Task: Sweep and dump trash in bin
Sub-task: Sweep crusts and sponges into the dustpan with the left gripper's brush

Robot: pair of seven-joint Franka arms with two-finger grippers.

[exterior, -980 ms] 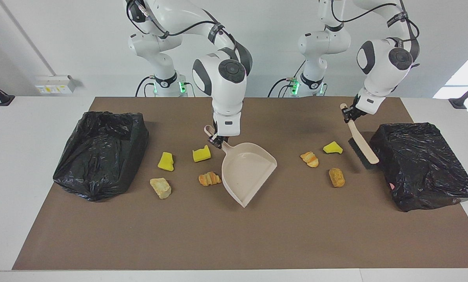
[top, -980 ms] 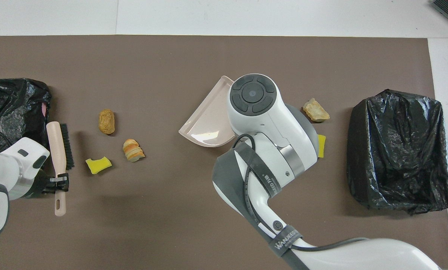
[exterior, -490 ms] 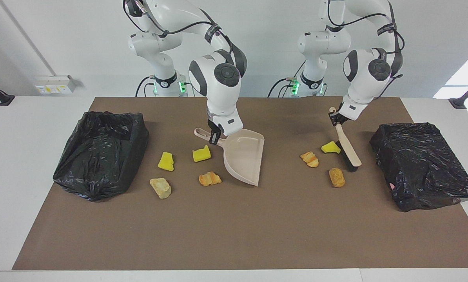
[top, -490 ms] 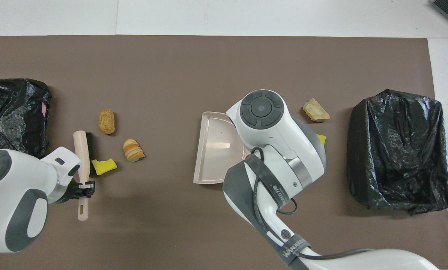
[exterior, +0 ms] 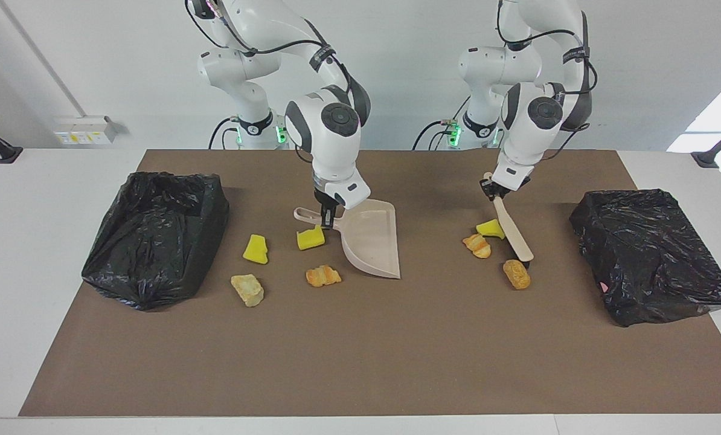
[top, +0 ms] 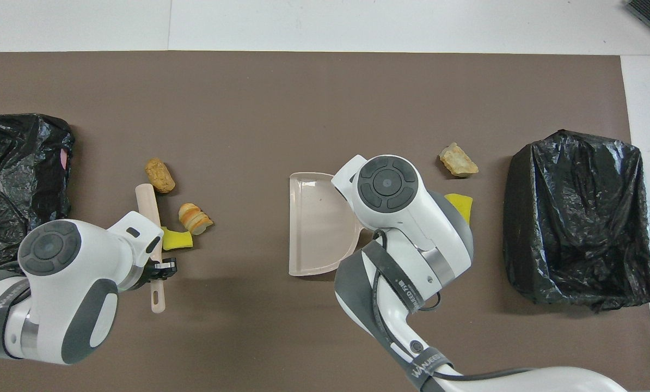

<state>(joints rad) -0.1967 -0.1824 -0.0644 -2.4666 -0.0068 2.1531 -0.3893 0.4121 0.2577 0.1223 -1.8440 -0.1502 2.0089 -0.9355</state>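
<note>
1. Left gripper (exterior: 488, 189) is clamped on the brush (exterior: 513, 231) handle; the brush's long axis runs away from the robots, bristles touching a yellow sponge piece (exterior: 490, 229).
2. Right gripper (exterior: 327, 216) is clamped on the dustpan (exterior: 369, 241) handle, mouth facing the left arm's end.
3. Three trash pieces, with a bread lump (exterior: 516, 273), lie between brush and dustpan; four lie toward the right arm's bin (exterior: 155, 235).

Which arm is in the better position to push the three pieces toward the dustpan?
The left arm. Its gripper holds the brush, already against the yellow piece. The right gripper holds the dustpan.
</note>
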